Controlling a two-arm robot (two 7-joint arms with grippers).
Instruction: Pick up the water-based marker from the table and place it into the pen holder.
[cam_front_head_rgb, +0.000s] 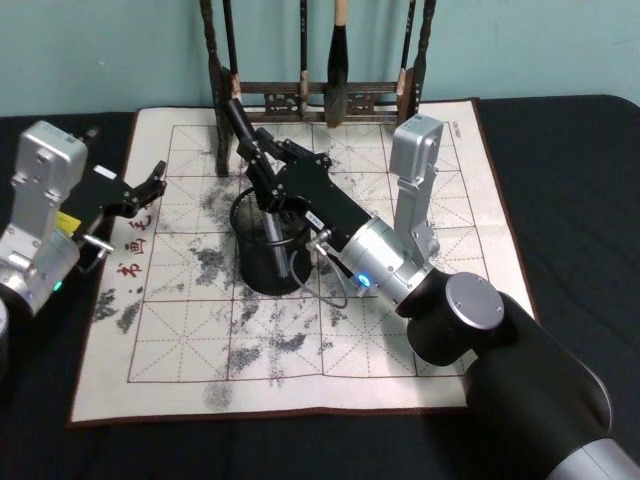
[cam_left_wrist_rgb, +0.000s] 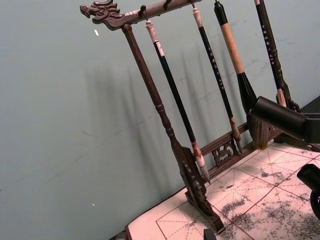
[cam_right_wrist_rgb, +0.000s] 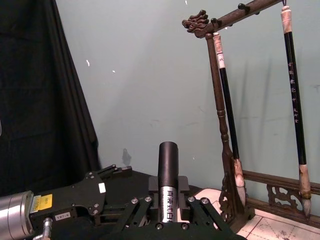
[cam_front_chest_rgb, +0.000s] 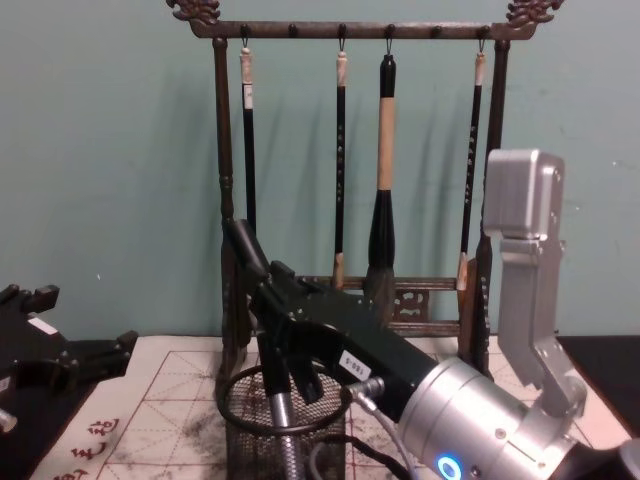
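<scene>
The pen holder (cam_front_head_rgb: 262, 270), a round black wire-mesh cup, stands on the ink-stained practice mat (cam_front_head_rgb: 400, 330). The water-based marker (cam_front_head_rgb: 240, 122) has a black cap and a silver barrel, and it tilts with its lower end inside the cup. My right gripper (cam_front_head_rgb: 270, 195) is shut on its barrel just above the rim. From the chest, the marker (cam_front_chest_rgb: 243, 250) slants down through the right gripper (cam_front_chest_rgb: 287, 375) into the pen holder (cam_front_chest_rgb: 245, 425). The right wrist view looks along the marker (cam_right_wrist_rgb: 168, 165). My left gripper (cam_front_head_rgb: 150, 188) hangs open and apart over the mat's left edge.
A tall dark wooden brush rack (cam_front_head_rgb: 300, 100) with several hanging brushes stands right behind the cup at the mat's far edge, and its brush rack post (cam_left_wrist_rgb: 165, 125) shows in the left wrist view. Black cloth surrounds the mat. My right arm's wrist camera mount rises beside the rack.
</scene>
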